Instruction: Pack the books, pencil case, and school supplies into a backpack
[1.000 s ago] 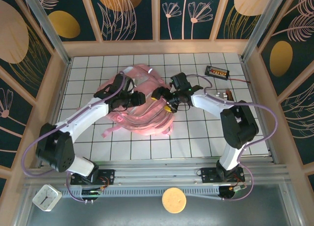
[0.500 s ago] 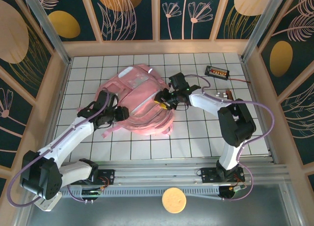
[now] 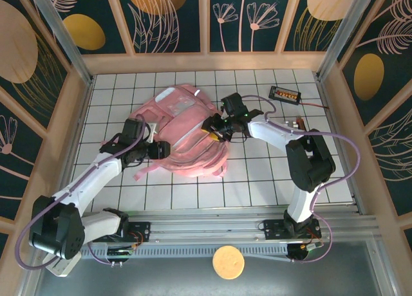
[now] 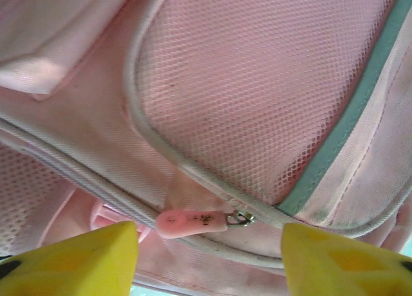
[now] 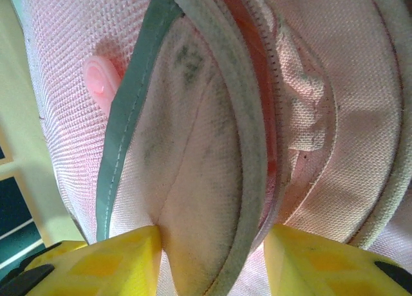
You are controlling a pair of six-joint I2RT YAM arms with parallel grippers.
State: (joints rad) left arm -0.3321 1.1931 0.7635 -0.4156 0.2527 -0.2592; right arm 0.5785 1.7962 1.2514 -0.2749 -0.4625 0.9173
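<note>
The pink backpack (image 3: 187,132) lies flat in the middle of the tiled table. My left gripper (image 3: 156,149) is at its left side, open. In the left wrist view a pink zipper pull (image 4: 191,222) lies free on the backpack (image 4: 257,103) between the yellow fingertips (image 4: 84,257) of that gripper (image 4: 209,260). My right gripper (image 3: 212,130) is at the backpack's right edge. In the right wrist view that gripper (image 5: 211,260) is half open around a grey-edged fold of the backpack (image 5: 206,180). The books, pencil case and school supplies are out of view.
A black gadget with orange digits (image 3: 285,94) and a red wire lies at the back right. A small pale object (image 3: 297,123) sits near the right wall. Wooden walls close in the table on three sides. White tiles lie bare in front of the backpack.
My left arm drew back from over the backpack to its left side, and its jaws opened. My right gripper narrowed onto the backpack's right edge. The backpack settled flatter.
</note>
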